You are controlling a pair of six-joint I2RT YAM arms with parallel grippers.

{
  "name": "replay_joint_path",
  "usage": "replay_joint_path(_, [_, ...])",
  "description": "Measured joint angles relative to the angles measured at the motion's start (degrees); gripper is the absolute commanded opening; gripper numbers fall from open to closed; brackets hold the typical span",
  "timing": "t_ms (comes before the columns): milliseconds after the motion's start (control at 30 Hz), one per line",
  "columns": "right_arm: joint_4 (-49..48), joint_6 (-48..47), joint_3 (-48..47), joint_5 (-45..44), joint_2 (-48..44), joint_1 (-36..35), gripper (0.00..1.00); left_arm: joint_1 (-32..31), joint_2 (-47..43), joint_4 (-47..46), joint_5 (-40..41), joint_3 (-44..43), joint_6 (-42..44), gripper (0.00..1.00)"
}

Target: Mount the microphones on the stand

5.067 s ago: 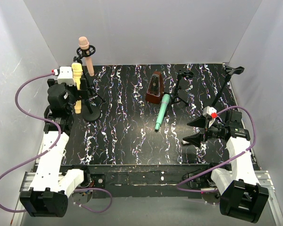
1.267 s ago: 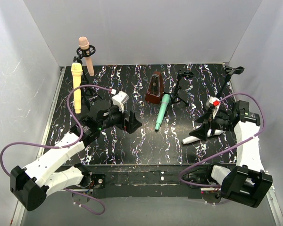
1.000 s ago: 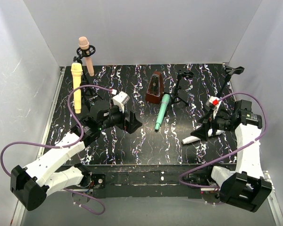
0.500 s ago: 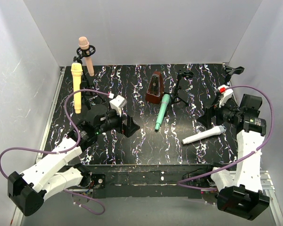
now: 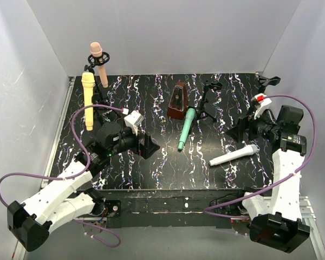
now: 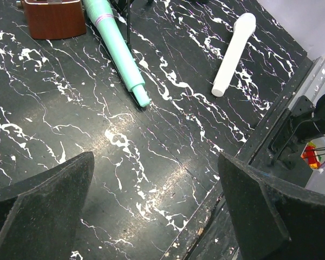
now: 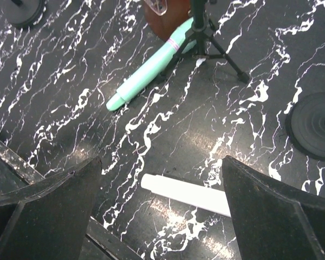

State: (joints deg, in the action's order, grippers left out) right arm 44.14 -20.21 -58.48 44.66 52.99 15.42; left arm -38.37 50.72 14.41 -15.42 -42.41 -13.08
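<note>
Microphones number four, and two of them sit up in stands at the back left. The peach-pink microphone [image 5: 99, 65] stands upright in a black ring clip against the rear wall. The pale yellow microphone [image 5: 88, 102] hangs upright on a second black stand just in front of it.

The other two lie flat on the black marbled table [image 5: 151, 170]. The teal-green microphone [image 5: 186, 128] points its handle toward the near edge. Its head rests at the foot of a small tripod stand [image 5: 208, 100], just beside the brown metronome [image 5: 178, 101]. The left wrist view shows the same microphone [image 6: 119, 51] running diagonally away from the metronome [image 6: 53, 16]. The white microphone [image 5: 234, 155] lies slantwise on the right side of the table, well apart from the teal-green one, with its head toward the right wall.

The left gripper [image 5: 147, 147] hovers over the middle-left of the table with its claw spread wide and nothing between the fingers — only bare tabletop shows there in its wrist view [image 6: 156, 162]. The right gripper [image 5: 237, 130] hangs just behind the white microphone, also spread wide and holding nothing. Its wrist view [image 7: 161, 162] shows the white handle [image 7: 187, 194] below the gap, not touched. A tall clip stand [image 5: 267, 82] occupies the back right corner, its round base [image 7: 314, 124] on the table.
</note>
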Motion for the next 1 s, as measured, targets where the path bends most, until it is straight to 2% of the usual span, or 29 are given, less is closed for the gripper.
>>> replay_joint_path(267, [-2.6, 4.7, -5.0, 2.8, 4.2, 0.0, 0.98, 0.0, 0.6, -0.5, 0.0, 0.5, -0.7, 0.98])
replay_joint_path(467, [-2.0, 5.2, -12.2, 3.2, 9.5, -0.6, 0.98, 0.0, 1.5, -1.3, 0.0, 0.5, -2.6, 0.98])
replay_joint_path(733, [3.1, -7.1, -26.6, 0.3, 18.4, -9.2, 0.98, 0.0, 3.0, -2.8, 0.0, 0.3, -4.5, 0.98])
replay_joint_path(1000, [3.3, -23.9, -29.3, -1.7, 24.2, -15.2, 0.98, 0.0, 4.7, -2.7, 0.0, -0.4, -5.5, 0.98])
